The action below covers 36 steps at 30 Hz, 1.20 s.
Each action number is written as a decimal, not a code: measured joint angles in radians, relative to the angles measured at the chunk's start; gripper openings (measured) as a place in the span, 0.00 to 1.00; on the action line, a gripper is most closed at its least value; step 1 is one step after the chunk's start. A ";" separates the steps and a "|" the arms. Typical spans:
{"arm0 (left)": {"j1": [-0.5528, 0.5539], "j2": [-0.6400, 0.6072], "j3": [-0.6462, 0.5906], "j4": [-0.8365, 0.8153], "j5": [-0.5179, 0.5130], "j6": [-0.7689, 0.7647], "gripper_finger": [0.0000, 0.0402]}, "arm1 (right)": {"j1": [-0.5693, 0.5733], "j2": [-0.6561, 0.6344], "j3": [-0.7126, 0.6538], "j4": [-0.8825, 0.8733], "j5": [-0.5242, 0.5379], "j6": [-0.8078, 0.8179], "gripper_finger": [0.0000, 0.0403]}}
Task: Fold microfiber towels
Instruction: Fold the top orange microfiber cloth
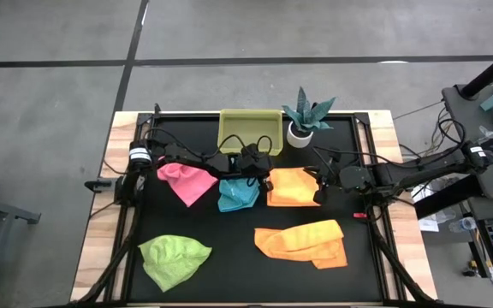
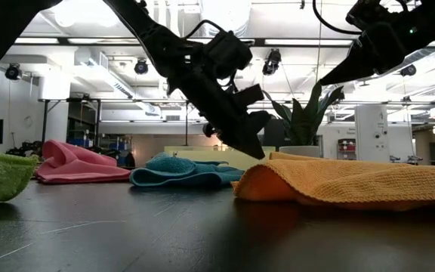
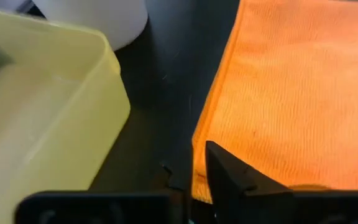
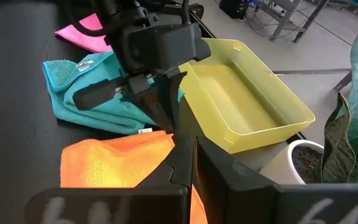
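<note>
A folded orange-yellow towel (image 1: 294, 187) lies flat at mid-table. My left gripper (image 1: 266, 177) slants down onto its far-left corner and is shut on it. My right gripper (image 1: 319, 192) hangs shut above the same towel's right edge, holding nothing. A pink towel (image 1: 187, 181) and a turquoise towel (image 1: 238, 194) lie crumpled to the left. A lime green towel (image 1: 174, 259) sits bunched at the near left. A second orange-yellow towel (image 1: 305, 242) lies loosely folded near the front. My left gripper pinches the folded orange towel's edge (image 3: 197, 163) at its far-left corner (image 4: 166, 135) between its fingertips (image 3: 229, 171). The fingers slant down from the table's left. The towel still lies flat on the table; how many layers are pinched does not show.
A yellow translucent tray (image 1: 249, 130) stands at the far edge just behind my left gripper. Beside it on the right is a teal plant in a white pot (image 1: 306, 121). Bare black table lies between the green and the near orange towel.
</note>
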<state>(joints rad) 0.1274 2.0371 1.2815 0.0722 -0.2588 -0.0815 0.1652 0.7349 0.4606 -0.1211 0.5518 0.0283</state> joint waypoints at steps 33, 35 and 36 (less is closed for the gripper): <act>0.002 0.055 -0.024 0.096 0.000 -0.013 0.04 | 0.000 0.000 0.001 -0.001 0.000 0.004 0.03; 0.002 0.055 -0.023 0.098 0.000 -0.012 0.01 | 0.000 0.000 0.002 -0.001 0.000 0.003 0.03; 0.002 0.055 -0.021 0.101 0.000 -0.010 0.01 | 0.000 0.000 0.001 -0.001 0.000 0.003 0.03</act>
<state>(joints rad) 0.1295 2.0918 1.2603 0.1736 -0.2587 -0.0912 0.1652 0.7349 0.4618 -0.1217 0.5514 0.0315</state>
